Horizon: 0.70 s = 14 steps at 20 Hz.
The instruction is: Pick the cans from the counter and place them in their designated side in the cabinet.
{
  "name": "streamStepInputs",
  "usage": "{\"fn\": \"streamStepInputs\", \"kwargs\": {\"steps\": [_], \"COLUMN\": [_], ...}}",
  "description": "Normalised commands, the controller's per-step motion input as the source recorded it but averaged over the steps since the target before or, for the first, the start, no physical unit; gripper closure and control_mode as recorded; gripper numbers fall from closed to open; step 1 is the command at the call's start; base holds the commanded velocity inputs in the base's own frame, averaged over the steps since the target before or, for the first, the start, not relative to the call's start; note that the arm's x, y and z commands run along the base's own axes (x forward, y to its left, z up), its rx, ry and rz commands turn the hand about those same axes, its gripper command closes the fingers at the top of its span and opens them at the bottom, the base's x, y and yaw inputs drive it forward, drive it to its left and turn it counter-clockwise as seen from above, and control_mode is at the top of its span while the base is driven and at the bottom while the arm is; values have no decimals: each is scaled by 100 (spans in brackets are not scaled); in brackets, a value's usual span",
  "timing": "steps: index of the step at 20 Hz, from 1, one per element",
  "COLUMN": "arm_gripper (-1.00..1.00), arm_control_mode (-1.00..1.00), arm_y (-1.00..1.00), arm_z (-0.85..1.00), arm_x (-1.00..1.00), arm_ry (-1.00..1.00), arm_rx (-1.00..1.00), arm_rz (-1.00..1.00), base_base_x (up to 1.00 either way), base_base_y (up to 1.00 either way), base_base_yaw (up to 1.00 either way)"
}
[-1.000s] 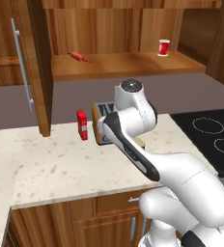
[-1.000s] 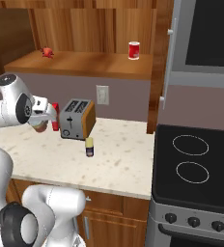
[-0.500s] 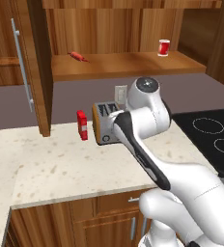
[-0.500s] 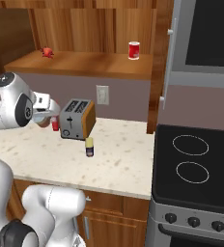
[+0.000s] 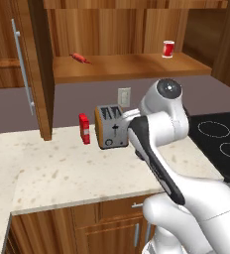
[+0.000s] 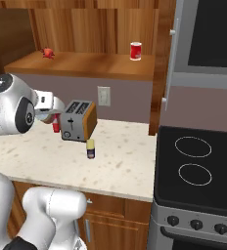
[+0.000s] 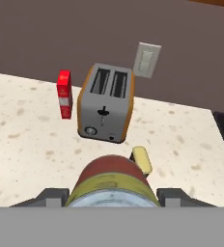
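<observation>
Speckled beige counter (image 7: 32,140), round red-labelled can (image 7: 113,185)

Over the last second the arm's upper joint has swung right in the left base view, from beside the toaster (image 5: 111,126) to farther right of it. In the right base view the hand (image 6: 48,108) has lifted slightly, now left of the toaster's top. The hand remains closed on the round can (image 7: 112,187), carried clear of the tabletop (image 7: 32,144).
</observation>
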Motion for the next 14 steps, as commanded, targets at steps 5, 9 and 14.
{"fn": "streamStepInputs", "kwargs": {"steps": [5, 9, 14], "arm_gripper": [100, 100, 100], "arm_control_mode": [-100, -100, -100], "arm_y": [-26, -26, -22], "arm_z": [31, 32, 39], "arm_x": [-13, -18, -12], "arm_ry": [-11, -3, 0], "arm_rx": [0, 0, 0], "arm_rz": [0, 0, 0], "base_base_x": [0, 0, 0], "base_base_y": [0, 0, 0], "base_base_yaw": [0, 0, 0]}}
